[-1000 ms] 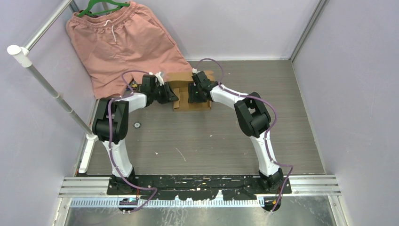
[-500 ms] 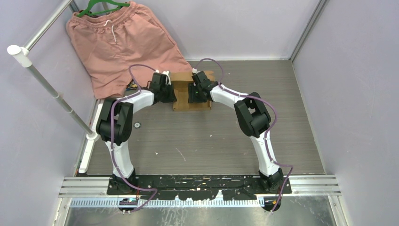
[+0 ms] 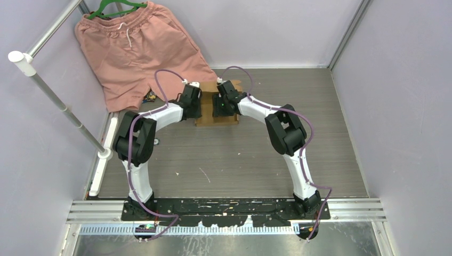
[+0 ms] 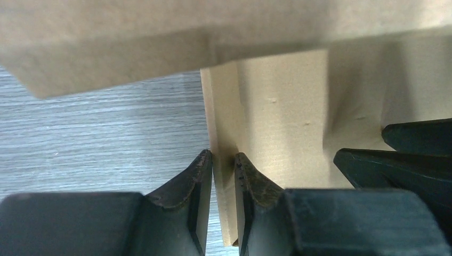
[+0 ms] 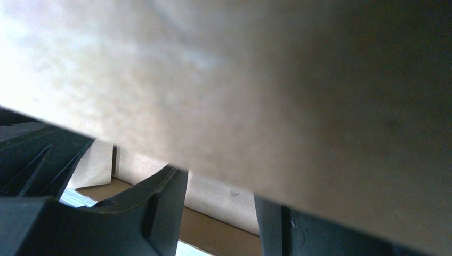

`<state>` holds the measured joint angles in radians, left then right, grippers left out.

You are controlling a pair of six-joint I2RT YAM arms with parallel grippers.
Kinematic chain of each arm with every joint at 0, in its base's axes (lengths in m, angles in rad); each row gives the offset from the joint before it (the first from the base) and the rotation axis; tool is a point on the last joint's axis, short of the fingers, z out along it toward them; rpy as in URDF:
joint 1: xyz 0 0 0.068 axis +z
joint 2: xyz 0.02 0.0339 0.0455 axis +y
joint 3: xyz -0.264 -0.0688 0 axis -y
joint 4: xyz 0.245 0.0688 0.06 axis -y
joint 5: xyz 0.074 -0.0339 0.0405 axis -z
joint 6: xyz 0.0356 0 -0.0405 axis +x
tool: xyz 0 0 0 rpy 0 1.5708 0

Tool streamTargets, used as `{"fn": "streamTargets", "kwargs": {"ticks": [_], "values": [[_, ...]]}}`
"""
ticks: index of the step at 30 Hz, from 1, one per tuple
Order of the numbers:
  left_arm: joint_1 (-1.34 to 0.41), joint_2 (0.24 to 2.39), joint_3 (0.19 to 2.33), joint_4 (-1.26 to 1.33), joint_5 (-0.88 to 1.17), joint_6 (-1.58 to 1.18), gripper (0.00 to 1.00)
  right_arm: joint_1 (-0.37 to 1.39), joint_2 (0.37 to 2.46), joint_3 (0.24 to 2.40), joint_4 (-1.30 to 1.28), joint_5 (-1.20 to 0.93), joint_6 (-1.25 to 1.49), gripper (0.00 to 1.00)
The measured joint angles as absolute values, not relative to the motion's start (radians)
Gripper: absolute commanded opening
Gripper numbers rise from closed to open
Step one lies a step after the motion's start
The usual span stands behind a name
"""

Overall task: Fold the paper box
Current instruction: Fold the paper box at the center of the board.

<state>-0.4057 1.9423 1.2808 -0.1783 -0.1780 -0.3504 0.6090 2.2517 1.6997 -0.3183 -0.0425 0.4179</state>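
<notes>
A grey wood-grain table (image 3: 240,154) stands boxed in by pale lilac walls, with salmon-pink shorts (image 3: 138,48) hanging on a green hanger at the far left corner. Two white and black arms reach from the near edge and meet over the paper box (image 3: 216,120), a brown cardboard piece lying at the far middle of the table.

The likely trouble is the thin panel slipping, creasing or tearing, since one arm pinches only a narrow strip at its edge. If the two arms pull unevenly, the box could also slide toward the shorts.

The left gripper (image 4: 224,165) is nearly closed, nipping the edge of an upright cardboard panel. The right gripper (image 5: 218,197) has its jaws about halfway apart. A blurred flap hides its tips, so I cannot tell whether it holds anything.
</notes>
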Motion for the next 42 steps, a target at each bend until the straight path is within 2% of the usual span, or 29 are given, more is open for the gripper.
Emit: {"fn": "streamTargets", "kwargs": {"ticks": [5, 6, 9, 10, 28, 35, 42], "values": [[-0.413, 1.943, 1.288, -0.201, -0.229, -0.34, 0.14, 0.613, 2.254, 1.7, -0.31, -0.054, 0.416, 0.53], [-0.413, 1.943, 1.288, -0.203, -0.239, -0.337, 0.16, 0.614, 2.254, 1.7, -0.31, -0.057, 0.416, 0.53], [-0.413, 1.943, 1.288, -0.207, -0.259, -0.334, 0.36, 0.617, 2.256, 1.7, -0.306, -0.064, 0.416, 0.53], [-0.413, 1.943, 1.288, -0.207, -0.263, -0.33, 0.36, 0.618, 2.256, 1.7, -0.305, -0.065, 0.416, 0.53], [-0.414, 1.975, 1.307, -0.207, -0.316, -0.333, 0.33, 0.619, 2.252, 1.681, -0.278, -0.066, 0.417, 0.52], [-0.419, 1.988, 1.325, -0.215, -0.33, -0.332, 0.21, 0.62, 2.252, 1.678, -0.266, -0.07, 0.418, 0.53], [-0.422, 1.995, 1.333, -0.219, -0.343, -0.332, 0.23, 0.621, 2.252, 1.677, -0.261, -0.073, 0.419, 0.52]]}}
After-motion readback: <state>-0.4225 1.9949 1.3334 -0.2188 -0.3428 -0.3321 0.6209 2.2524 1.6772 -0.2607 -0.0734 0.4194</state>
